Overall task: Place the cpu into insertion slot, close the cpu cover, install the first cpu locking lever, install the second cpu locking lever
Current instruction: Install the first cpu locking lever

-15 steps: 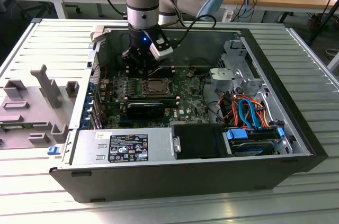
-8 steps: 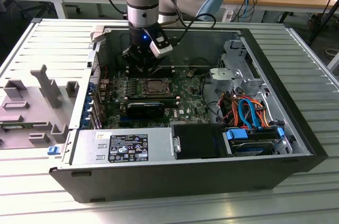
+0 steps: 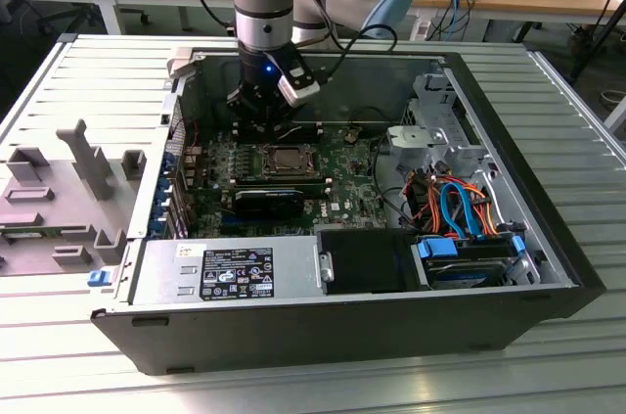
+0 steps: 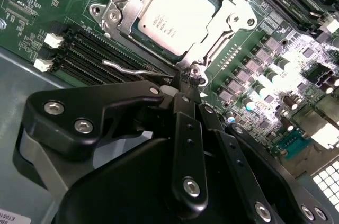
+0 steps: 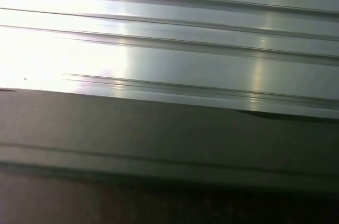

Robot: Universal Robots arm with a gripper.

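Black two-fingered gripper (image 4: 186, 83): pressed together against thin silvery wire locking lever (image 4: 130, 68), beside windowed silvery cpu cover (image 4: 212, 49) closed over seated grey cpu (image 4: 177, 12), apparently to latch it.

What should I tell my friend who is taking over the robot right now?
Claw: fingers together, tips down at the corner of the socket, right by a thin metal lever. It carries nothing.
The cpu already sits in the insertion slot on the green board.
The cpu cover is down around the chip, its window framing the silvery top.
Done: chip in, cover closed.
Left: the levers. The one beside the claw looks raised and not latched; I cannot tell how the other one stands.
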